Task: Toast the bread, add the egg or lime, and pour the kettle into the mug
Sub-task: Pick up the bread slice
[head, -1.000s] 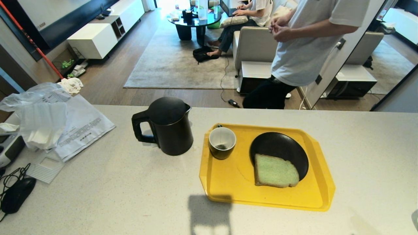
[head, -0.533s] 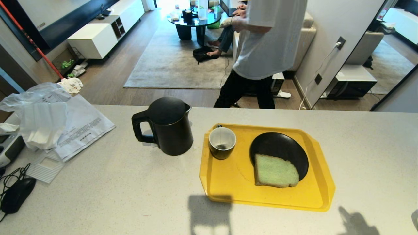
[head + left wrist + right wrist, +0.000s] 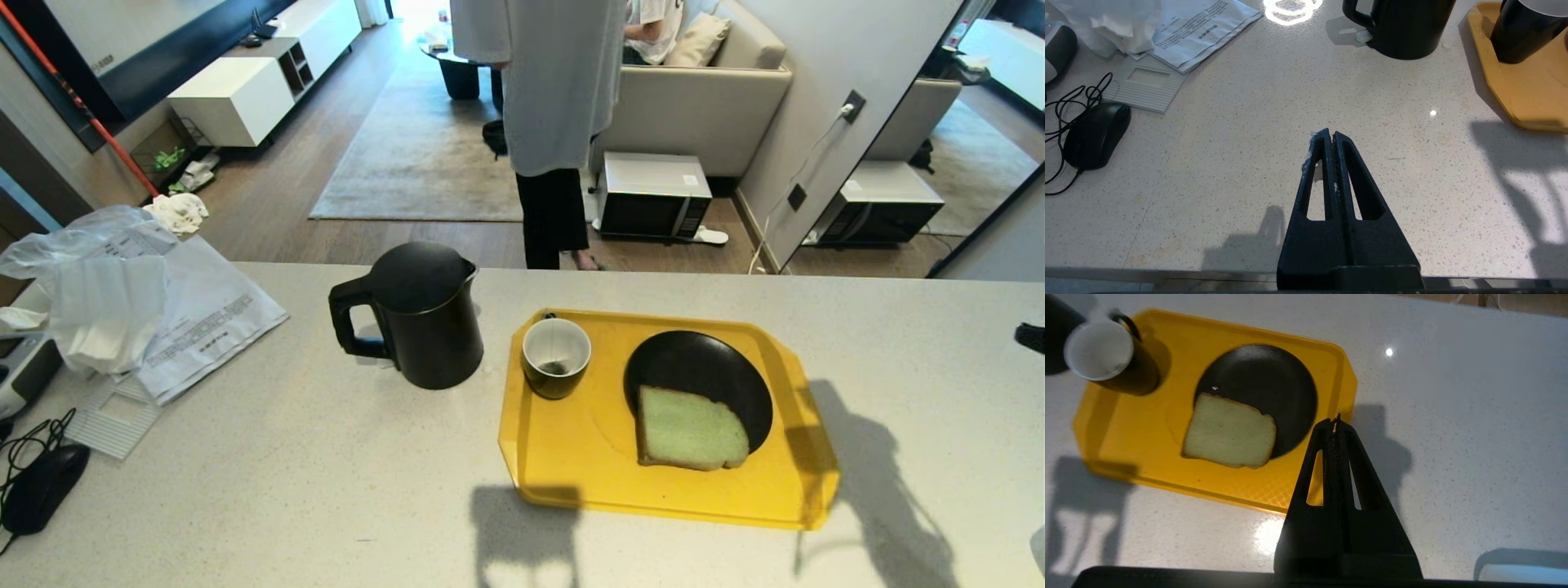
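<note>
Hovering with its fingers pressed together, your right gripper (image 3: 1336, 421) hangs over the yellow plastic tray's (image 3: 1118, 437) right rim, empty. The pale green bread slice (image 3: 1229, 433) lies toward the robot's left of it, half on the round black plate (image 3: 1265, 379), its crust seemingly overhanging the plate's near edge. Your left gripper (image 3: 1330, 136), also closed, sits parked over bare counter, farther off.

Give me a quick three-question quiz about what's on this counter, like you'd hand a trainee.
1. True or false: the bread lies wholly inside the black plate.
2. What stands between the kettle and the plate? A) a lime B) the mug C) a toaster
3. Fill in: the right gripper hangs over the edge of the yellow ____, jaws together.

Key
1. False: its near edge hangs over the rim onto the tray.
2. B. It stands on the tray's left part.
3. Tray. The left gripper is also closed, over bare counter.
</note>
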Motion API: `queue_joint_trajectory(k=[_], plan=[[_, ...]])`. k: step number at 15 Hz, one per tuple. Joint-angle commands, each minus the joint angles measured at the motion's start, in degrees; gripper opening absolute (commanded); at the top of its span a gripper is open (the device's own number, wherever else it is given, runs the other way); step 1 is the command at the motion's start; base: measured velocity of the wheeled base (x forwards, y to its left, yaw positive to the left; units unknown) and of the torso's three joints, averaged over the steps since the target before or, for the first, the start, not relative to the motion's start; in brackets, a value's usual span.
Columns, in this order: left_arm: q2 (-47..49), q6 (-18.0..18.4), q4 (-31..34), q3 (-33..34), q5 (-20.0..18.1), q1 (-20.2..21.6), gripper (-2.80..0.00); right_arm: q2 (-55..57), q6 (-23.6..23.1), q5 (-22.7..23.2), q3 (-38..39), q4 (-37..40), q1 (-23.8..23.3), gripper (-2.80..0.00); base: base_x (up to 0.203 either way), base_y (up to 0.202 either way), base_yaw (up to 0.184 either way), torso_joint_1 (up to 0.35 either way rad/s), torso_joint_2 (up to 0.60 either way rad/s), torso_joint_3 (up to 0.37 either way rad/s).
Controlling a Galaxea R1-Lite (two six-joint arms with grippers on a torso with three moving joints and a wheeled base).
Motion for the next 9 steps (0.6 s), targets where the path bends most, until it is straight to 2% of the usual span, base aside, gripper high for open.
queue_joint_trajectory(k=[1, 3, 4, 6, 9], plan=[[0.05, 0.01, -0.04, 0.0, 0.01, 0.05, -2.8, 7.29, -0.13, -3.53, -1.67, 5.16, 2.61, -2.8, 0.0, 0.0, 0.0, 0.0, 0.0, 0.0], [0.05, 0.01, -0.04, 0.0, 0.01, 0.02, -2.8, 8.05, 0.61, -3.32, -3.75, 15.64, 2.89, -2.8, 0.0, 0.0, 0.0, 0.0, 0.0, 0.0], [0.05, 0.01, -0.04, 0.0, 0.01, 0.08, -2.8, 8.62, 2.55, -1.46, -5.16, 21.3, 2.98, -2.8, 0.0, 0.0, 0.0, 0.0, 0.0, 0.0], [0.05, 0.01, -0.04, 0.0, 0.01, 0.1, -2.8, 9.79, 11.02, 8.21, -7.38, 27.1, 3.92, -2.8, 0.0, 0.0, 0.0, 0.0, 0.0, 0.0], [0.05, 0.01, -0.04, 0.0, 0.01, 0.02, -2.8, 11.42, 23.62, 12.91, -7.33, 28.03, 7.38, -2.8, 0.0, 0.0, 0.0, 0.0, 0.0, 0.0]])
